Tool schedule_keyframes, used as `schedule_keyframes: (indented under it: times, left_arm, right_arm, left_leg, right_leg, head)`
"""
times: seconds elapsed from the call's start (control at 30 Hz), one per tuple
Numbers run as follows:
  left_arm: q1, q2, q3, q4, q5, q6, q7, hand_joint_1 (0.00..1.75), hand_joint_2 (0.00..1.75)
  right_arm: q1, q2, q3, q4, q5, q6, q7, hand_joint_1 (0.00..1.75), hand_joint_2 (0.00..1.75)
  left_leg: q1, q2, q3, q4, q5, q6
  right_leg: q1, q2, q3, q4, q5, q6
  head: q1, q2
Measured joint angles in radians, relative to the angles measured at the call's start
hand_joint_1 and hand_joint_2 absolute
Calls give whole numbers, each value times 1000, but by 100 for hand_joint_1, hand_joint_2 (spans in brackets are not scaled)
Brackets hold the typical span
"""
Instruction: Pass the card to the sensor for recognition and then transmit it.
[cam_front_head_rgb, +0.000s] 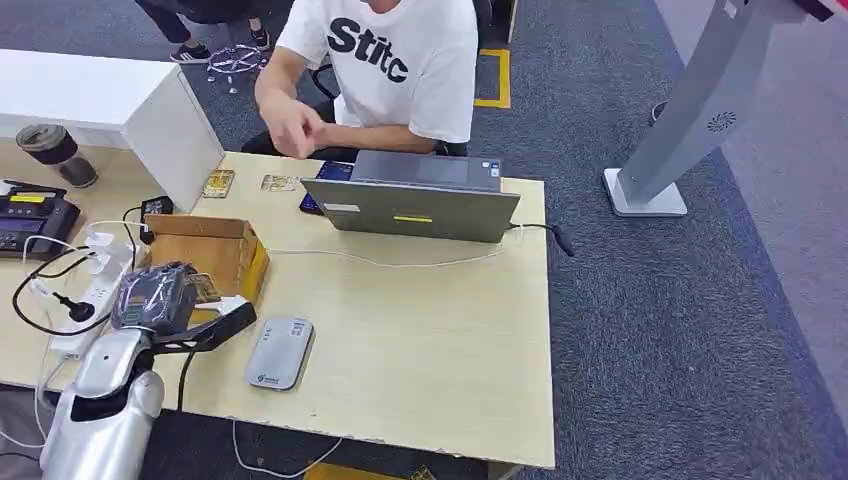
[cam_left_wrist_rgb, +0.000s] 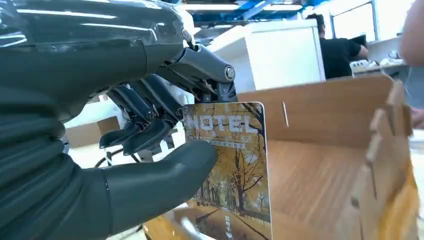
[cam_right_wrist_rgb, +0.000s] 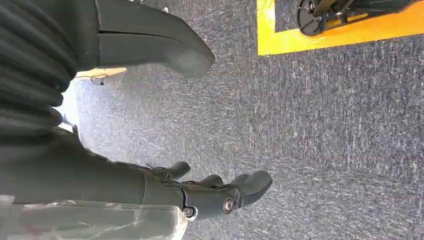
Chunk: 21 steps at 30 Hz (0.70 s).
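1. The left hand (cam_front_head_rgb: 160, 297) is over the near left part of the table (cam_front_head_rgb: 440, 330), just beside the open cardboard box (cam_front_head_rgb: 215, 252).
2. This hand holds a card (cam_left_wrist_rgb: 232, 170). In the left wrist view the thumb (cam_left_wrist_rgb: 165, 175) presses on the printed face of the card and the dark fingers (cam_left_wrist_rgb: 145, 120) lie behind it.
3. The card stands upright in the hand. It shows the word "HOTEL" and a picture of yellow trees. Behind it is the inner wall of the cardboard box.
4. In the head view, a small piece of the card (cam_front_head_rgb: 205, 288) shows at the hand, touching the near side of the box.
5. The sensor (cam_front_head_rgb: 280, 351), a flat grey device with rounded corners, lies on the table near the front edge. It is near the left hand, on its right side, and apart from it.
6. The right hand (cam_right_wrist_rgb: 200, 192) hangs over grey carpet. It holds nothing, and its fingers are spread away from the thumb, only a little bent.
7. A grey laptop (cam_front_head_rgb: 415, 200) stands at the far edge of the table, and a person in a white shirt (cam_front_head_rgb: 395, 60) sits behind it.
8. Two more cards (cam_front_head_rgb: 218, 183) lie flat near the far edge, left of the laptop.
9. At the left edge of the table there are a white power strip (cam_front_head_rgb: 90, 290) with cables and a black device (cam_front_head_rgb: 35, 220).
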Motion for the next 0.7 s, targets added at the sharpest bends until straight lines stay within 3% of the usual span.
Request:
schedule_keyframes:
  times: [0.7]
  left_arm:
    - [-16,-40,63,-114,-12,57,-13,175,175]
  right_arm:
    - [0,0,0,0,-2,-2,-14,0,175]
  left_leg:
    - [0,0,0,0,0,0]
  right_leg:
    - [0,0,0,0,0,0]
  head:
    - [0,0]
